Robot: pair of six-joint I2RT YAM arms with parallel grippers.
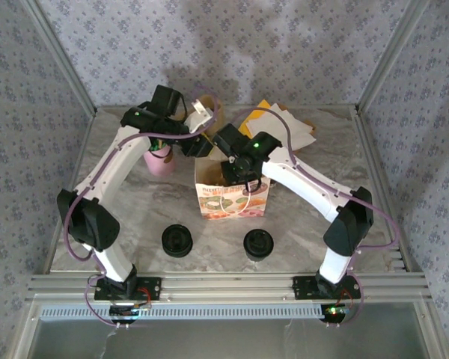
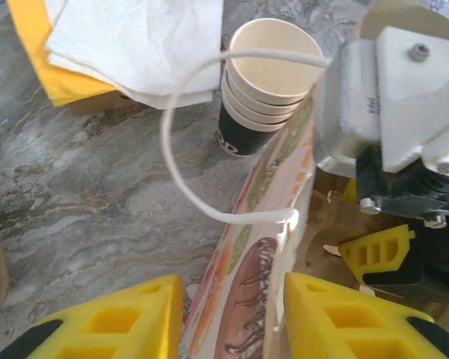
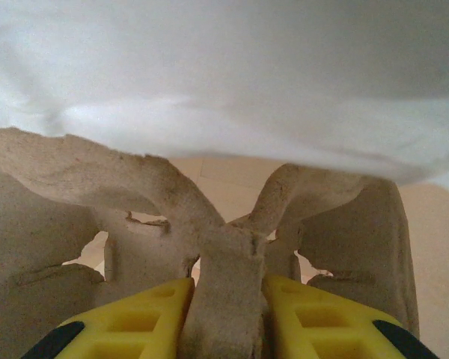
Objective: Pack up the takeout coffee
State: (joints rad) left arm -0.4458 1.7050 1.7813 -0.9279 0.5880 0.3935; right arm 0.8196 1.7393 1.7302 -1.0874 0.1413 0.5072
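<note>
Right pincer [image 3: 226,303] is clamped tight on the centre ridge of the pulp cup carrier [image 3: 97,179], at the mouth of the paper bag [image 1: 232,200], presumably to seat it inside. Left pincer [image 2: 232,314] straddles the bag's wall under the string handle [image 2: 172,142], likely steadying it; whether it truly pinches, cannot tell. Takeout coffee [image 1: 258,244], seemingly the lidded cup, stands on the table, well nearer the bases than either pincer, unpacked.

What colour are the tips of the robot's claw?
Bright yellow. The fingertips show best in the left wrist view.
</note>
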